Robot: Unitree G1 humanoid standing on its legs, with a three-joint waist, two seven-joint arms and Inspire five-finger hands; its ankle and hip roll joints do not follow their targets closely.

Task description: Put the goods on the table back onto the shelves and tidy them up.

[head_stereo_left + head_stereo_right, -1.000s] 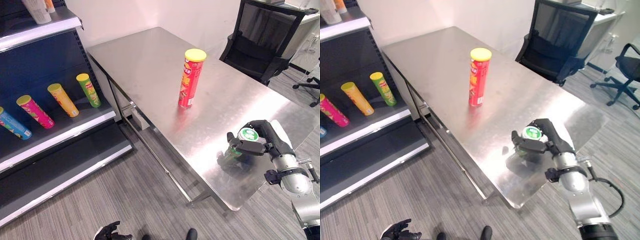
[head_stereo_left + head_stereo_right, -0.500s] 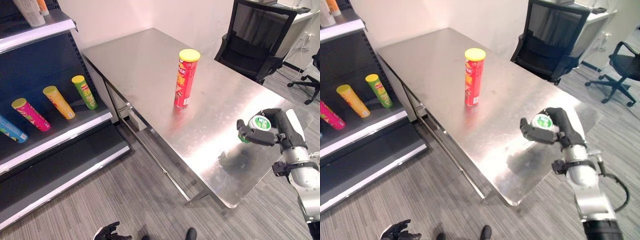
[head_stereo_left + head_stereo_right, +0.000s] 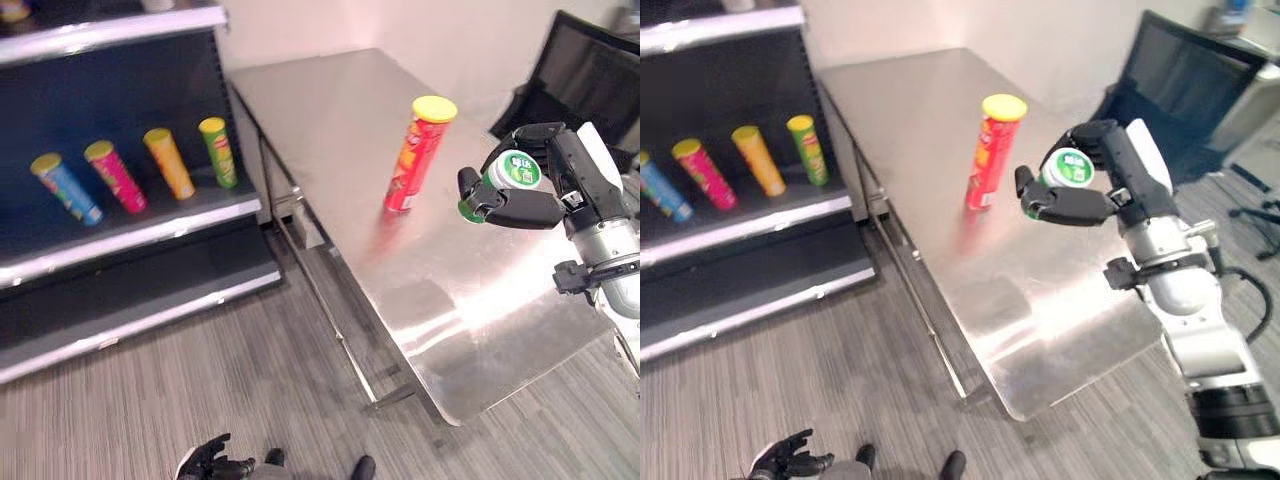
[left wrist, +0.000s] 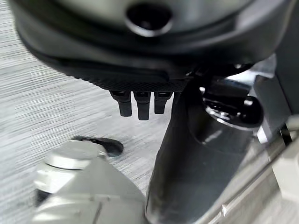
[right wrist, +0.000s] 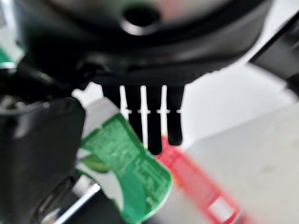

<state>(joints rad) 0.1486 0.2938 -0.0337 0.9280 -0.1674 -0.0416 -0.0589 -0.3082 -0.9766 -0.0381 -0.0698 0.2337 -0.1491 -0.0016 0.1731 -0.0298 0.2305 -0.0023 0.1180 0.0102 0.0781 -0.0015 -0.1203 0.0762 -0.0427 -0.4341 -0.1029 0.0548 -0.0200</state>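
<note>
- Left robot hand (image 3: 205,463) low over grey floor, fingers loosely spread, holding nothing.
- Right robot hand (image 3: 540,185) curled round small green-and-white cup w/ white lid (image 3: 505,178), held clear above shiny steel counter (image 3: 470,300).
- Just beyond cup: tall red tube w/ yellow lid (image 3: 416,153), upright on counter.
- Far off to hand's left: dark shelf (image 3: 150,225) w/ four coloured tubes (image 3: 165,163) standing upright.

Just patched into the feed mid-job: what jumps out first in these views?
The right hand is curled round a small green-and-white container, held up above the steel table. Just beside it, a tall red can with a yellow lid stands upright on the table. To the left, four coloured cans stand in a row on a shelf, while the left hand hangs low near the floor.
</note>
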